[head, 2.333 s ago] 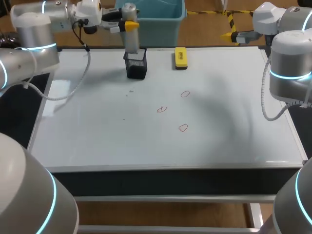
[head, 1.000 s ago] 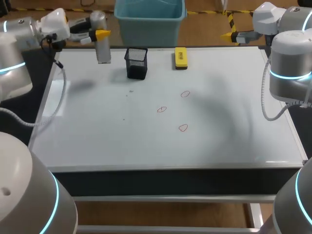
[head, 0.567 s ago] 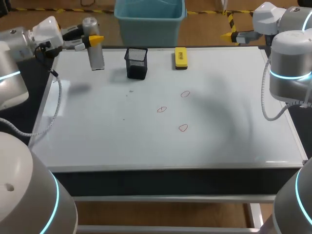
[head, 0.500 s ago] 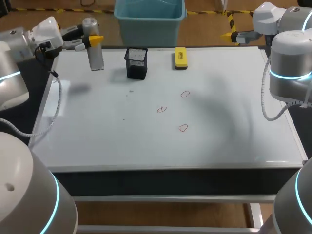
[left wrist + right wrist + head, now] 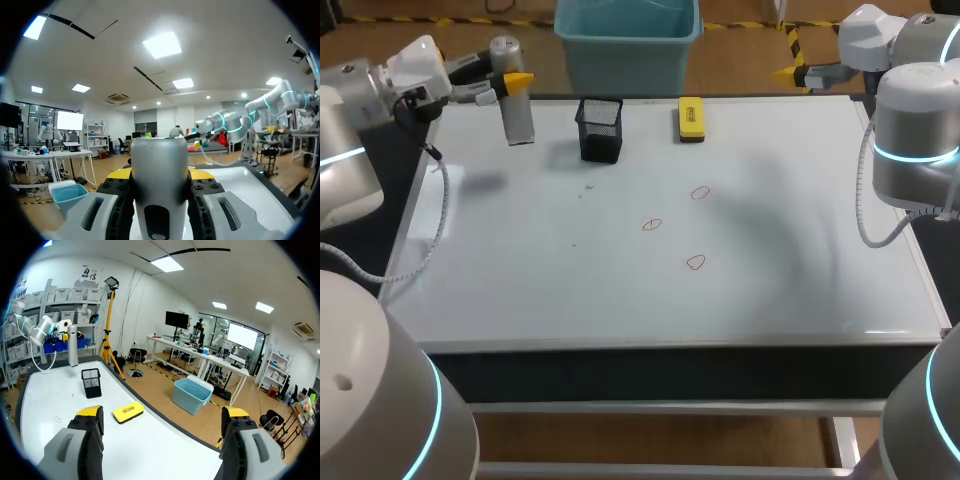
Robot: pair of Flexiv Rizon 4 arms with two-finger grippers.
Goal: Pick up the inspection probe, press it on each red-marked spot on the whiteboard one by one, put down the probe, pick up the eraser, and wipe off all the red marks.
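Left gripper (image 5: pixel 508 78) is clamped on the grey inspection probe (image 5: pixel 518 120), holding it upright over the far left corner of the whiteboard (image 5: pixel 620 290). The right gripper (image 5: pixel 162 420) sits by the far right corner with its fingers wide apart. On the board, a black mesh holder (image 5: pixel 600 130) stands near the far edge, the yellow eraser (image 5: pixel 691 118) lies apart to its right, and three small red marks (image 5: pixel 652 225) sit near the middle.

Rounded silver-grey left arm (image 5: pixel 345 150) and right arm (image 5: pixel 917 115), glowing cyan joint rings (image 5: pixel 916 155), white wrist housings (image 5: pixel 415 60), looping grey cables (image 5: pixel 443 205), grey fingers (image 5: pixel 75 450) tipped yellow, black screwed mounts (image 5: pixel 117 200).
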